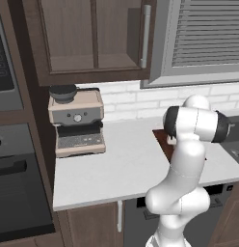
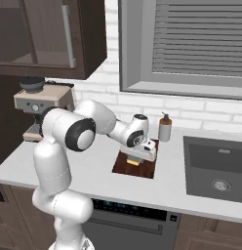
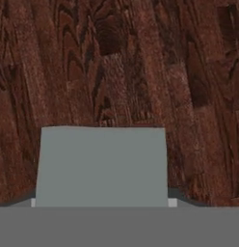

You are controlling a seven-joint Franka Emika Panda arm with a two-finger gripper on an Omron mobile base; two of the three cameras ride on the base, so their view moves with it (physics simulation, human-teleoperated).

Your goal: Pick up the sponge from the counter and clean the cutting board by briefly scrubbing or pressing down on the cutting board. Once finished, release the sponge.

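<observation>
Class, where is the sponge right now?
The sponge is under the gripper on the cutting board, left of the sink in the right base view.

An espresso machine (image 1: 76, 123) stands at the left end of the tabletop, against the rear wall, with a dark round hopper on top. A soap dispenser (image 2: 165, 127) stands upright at the rear edge, just left of the sink basin (image 2: 218, 168), which is recessed at the right end. Wooden wall cabinets (image 1: 95, 36) hang above the left end. A window with closed blinds (image 2: 198, 41) sits above the basin. A dishwasher front (image 2: 123, 224) lies below the front edge.
</observation>
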